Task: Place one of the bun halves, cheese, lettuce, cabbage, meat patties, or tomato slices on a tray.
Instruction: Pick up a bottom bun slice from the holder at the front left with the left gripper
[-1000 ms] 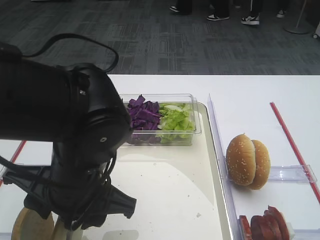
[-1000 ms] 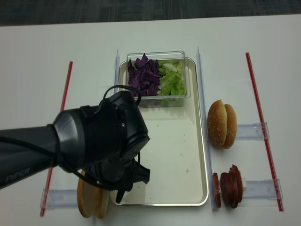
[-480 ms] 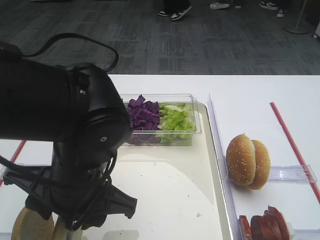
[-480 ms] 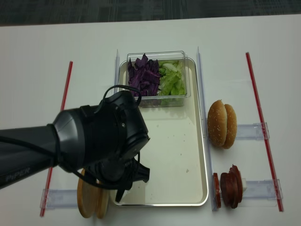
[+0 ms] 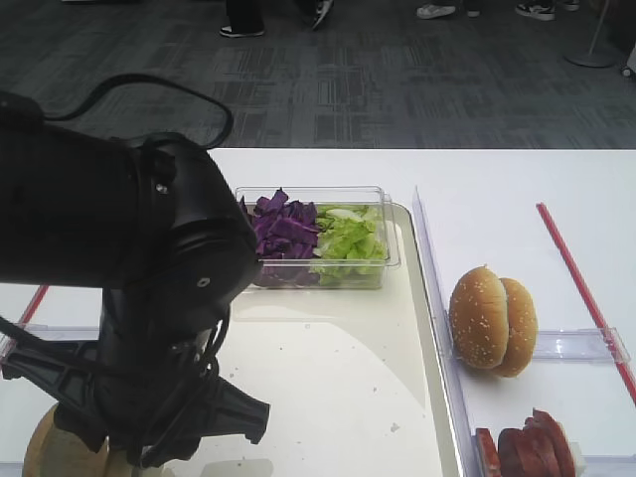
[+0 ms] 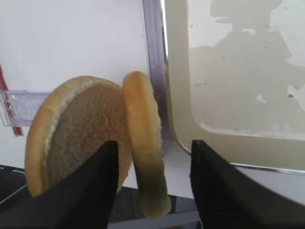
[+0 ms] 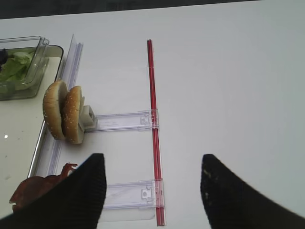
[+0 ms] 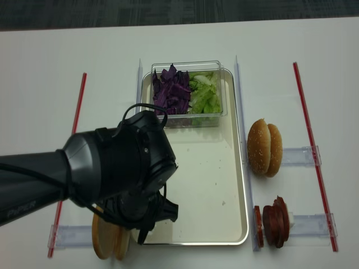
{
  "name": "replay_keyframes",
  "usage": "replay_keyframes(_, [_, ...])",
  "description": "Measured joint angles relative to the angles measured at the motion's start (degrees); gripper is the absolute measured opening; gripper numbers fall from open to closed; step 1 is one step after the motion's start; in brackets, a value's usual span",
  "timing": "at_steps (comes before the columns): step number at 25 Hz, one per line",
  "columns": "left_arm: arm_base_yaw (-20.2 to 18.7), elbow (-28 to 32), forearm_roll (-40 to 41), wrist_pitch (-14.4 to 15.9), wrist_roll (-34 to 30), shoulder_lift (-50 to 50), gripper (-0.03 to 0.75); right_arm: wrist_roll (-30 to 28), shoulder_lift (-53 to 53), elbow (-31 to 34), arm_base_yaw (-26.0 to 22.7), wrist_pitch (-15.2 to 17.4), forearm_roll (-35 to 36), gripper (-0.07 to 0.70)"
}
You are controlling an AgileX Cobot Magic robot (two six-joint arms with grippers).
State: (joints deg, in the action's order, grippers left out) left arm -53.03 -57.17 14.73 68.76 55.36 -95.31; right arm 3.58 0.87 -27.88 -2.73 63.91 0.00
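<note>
- My left pincer [image 6: 152,179] is apart, one finger [image 6: 93,183] on each side of the nearer bun half [image 6: 145,167]; not clamped yet, I'd say.
- Both bun halves [image 6: 81,129] stand on edge, just left of the tray [image 6: 228,148].
- Step: grabbing a bun.
- Next: squeeze, lift, carry right over the rim.
- Right pincer [image 7: 152,191] hangs apart, holding nothing.
</note>
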Motion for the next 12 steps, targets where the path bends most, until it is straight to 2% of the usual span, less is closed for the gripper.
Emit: replay_keyframes(12, [0.10,0.00,-0.01,0.00,-0.11,0.00,0.218,0.00,0.00,0.00,0.00,0.00,0.00,0.463])
